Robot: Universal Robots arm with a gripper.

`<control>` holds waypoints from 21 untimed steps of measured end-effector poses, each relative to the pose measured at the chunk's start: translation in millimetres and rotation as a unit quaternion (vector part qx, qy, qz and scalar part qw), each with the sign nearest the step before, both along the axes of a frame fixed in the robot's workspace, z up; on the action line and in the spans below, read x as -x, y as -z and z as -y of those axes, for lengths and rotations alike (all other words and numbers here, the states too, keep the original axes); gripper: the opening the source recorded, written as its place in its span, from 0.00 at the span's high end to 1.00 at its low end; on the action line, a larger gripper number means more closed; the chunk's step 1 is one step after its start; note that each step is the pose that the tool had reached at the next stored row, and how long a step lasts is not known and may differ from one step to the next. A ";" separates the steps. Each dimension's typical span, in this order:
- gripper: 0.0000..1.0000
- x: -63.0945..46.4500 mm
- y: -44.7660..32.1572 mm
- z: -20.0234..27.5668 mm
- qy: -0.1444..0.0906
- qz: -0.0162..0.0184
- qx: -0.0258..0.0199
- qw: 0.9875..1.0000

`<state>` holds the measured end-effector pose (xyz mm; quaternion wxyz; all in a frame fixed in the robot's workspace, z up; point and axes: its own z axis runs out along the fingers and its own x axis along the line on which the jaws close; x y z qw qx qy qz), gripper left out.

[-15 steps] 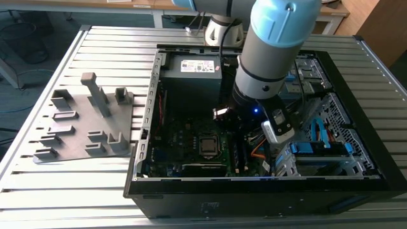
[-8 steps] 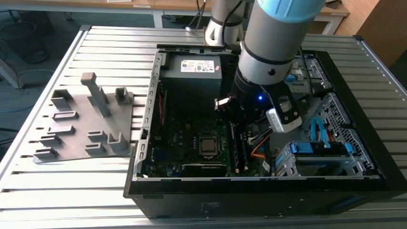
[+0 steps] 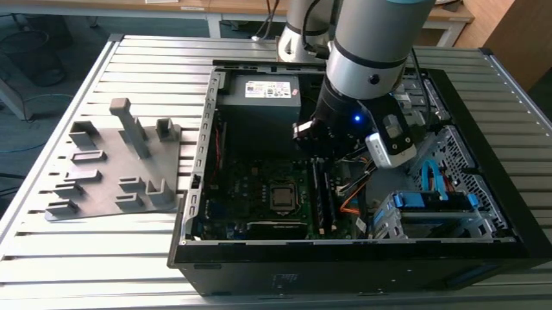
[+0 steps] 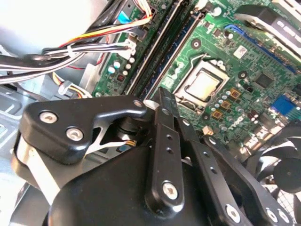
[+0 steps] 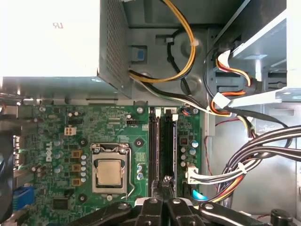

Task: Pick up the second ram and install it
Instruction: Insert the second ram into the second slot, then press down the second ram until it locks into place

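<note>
Legend, from the exterior view's left to its right: the grey holder plate (image 3: 103, 187) lies on the slatted table (image 3: 147, 58), well apart from me. Next comes the open computer case (image 3: 195, 194), and then my arm (image 3: 371, 58), which reaches steeply down into the case over the motherboard (image 5: 56, 141). In the first wrist view the same order holds: the processor socket (image 5: 110, 172), the neighbouring slot (image 5: 153, 146), then the second ram (image 5: 167, 146), a long dark stick that appears to lie along its own slot. My gripper (image 5: 165, 188) stands at one end of that stick, roughly upright and in line with the slot. My jaws are drawn together with no gap that I can see. I cannot tell whether they pinch the stick's edge or merely bear on it. I judge the step in hand to be the seating, with the pick-up done. The next move calls for straight pressure down the slot line, no tilt, and clearance from the cable bundle (image 5: 263, 150) beside it.
</note>
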<state>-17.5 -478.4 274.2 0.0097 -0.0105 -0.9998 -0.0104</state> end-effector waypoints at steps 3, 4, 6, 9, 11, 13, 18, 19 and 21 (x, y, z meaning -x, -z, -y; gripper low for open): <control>0.90 0.1 -0.1 0.0 0.000 0.000 0.000 1.000; 0.90 0.0 -0.1 0.0 0.000 0.000 0.000 1.000; 0.90 0.1 -0.1 0.0 0.000 0.000 0.000 1.000; 0.90 0.1 0.5 0.0 0.000 0.000 0.000 1.000; 0.90 0.1 3.3 -0.3 0.000 0.000 0.000 1.000; 0.90 0.2 6.9 -1.8 0.000 0.000 0.000 1.000; 0.90 0.1 16.1 -7.2 0.000 0.000 0.000 1.000; 0.90 0.1 17.9 -8.8 -0.001 0.000 0.000 1.000; 0.90 0.1 21.5 -12.6 -0.001 0.000 0.000 1.000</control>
